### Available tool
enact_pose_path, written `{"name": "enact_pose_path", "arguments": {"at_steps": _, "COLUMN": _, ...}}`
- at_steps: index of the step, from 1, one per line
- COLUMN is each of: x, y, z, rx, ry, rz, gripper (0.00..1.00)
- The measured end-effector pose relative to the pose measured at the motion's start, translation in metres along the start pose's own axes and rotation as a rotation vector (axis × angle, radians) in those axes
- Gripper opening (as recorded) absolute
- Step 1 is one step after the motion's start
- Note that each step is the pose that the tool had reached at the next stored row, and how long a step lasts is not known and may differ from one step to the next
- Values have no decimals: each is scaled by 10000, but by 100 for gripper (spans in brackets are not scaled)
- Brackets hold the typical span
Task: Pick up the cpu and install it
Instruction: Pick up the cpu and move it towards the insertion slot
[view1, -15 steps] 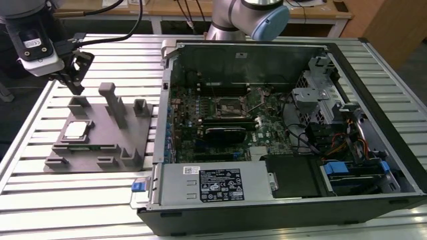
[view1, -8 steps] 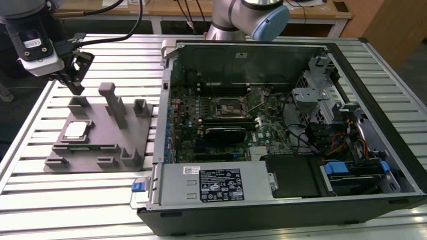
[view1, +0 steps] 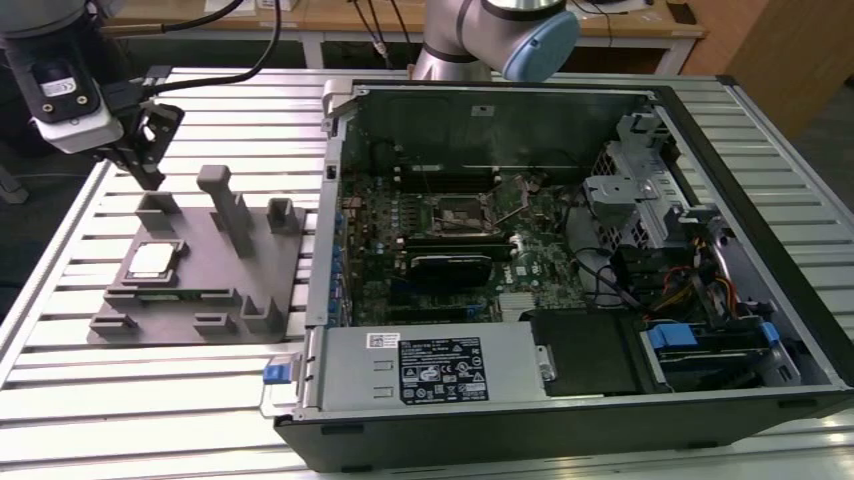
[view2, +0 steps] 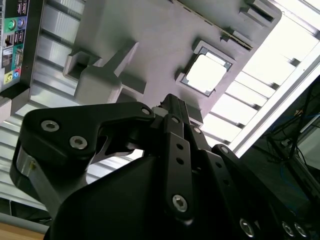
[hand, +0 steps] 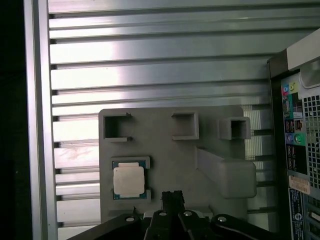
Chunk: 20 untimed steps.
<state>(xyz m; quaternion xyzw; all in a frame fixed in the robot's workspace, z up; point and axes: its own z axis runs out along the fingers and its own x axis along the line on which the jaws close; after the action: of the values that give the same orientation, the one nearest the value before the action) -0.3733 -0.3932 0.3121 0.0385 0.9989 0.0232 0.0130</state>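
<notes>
The gripper (hand: 172, 199), fingers together and empty, hung over the grey fixture plate (hand: 170, 162) near the cpu (hand: 128, 181). A clean pickup likely required opening squarely over it.

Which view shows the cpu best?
First wrist view: looks straight down on the cpu, whole and unobstructed in its grey fixture pocket. Second wrist view catches it at an angle, washed out by glare. Exterior view shows it oblique.

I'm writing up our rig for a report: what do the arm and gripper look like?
The arm is silver-grey metal with a pale blue joint cap. The gripper is matt black, built of flat link plates with silver screws. A white box is mounted beside it; a black cable trails off.
</notes>
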Motion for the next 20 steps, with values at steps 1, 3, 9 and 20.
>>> {"name": "enact_pose_path", "arguments": {"at_steps": 1, "x": 2, "y": -1, "z": 3, "rx": 0, "ry": -1, "rz": -1, "gripper": 11}}
{"name": "enact_pose_path", "arguments": {"at_steps": 3, "x": 9, "y": -1, "z": 7, "rx": 1, "ry": 0, "rz": 0, "gripper": 11}}
{"name": "enact_pose_path", "arguments": {"at_steps": 9, "x": 22, "y": -3, "z": 17, "rx": 4, "ry": 2, "rz": -1, "gripper": 11}}
{"name": "enact_pose_path", "arguments": {"at_steps": 20, "x": 51, "y": -5, "z": 31, "rx": 29, "ry": -2, "rz": -1, "gripper": 11}}
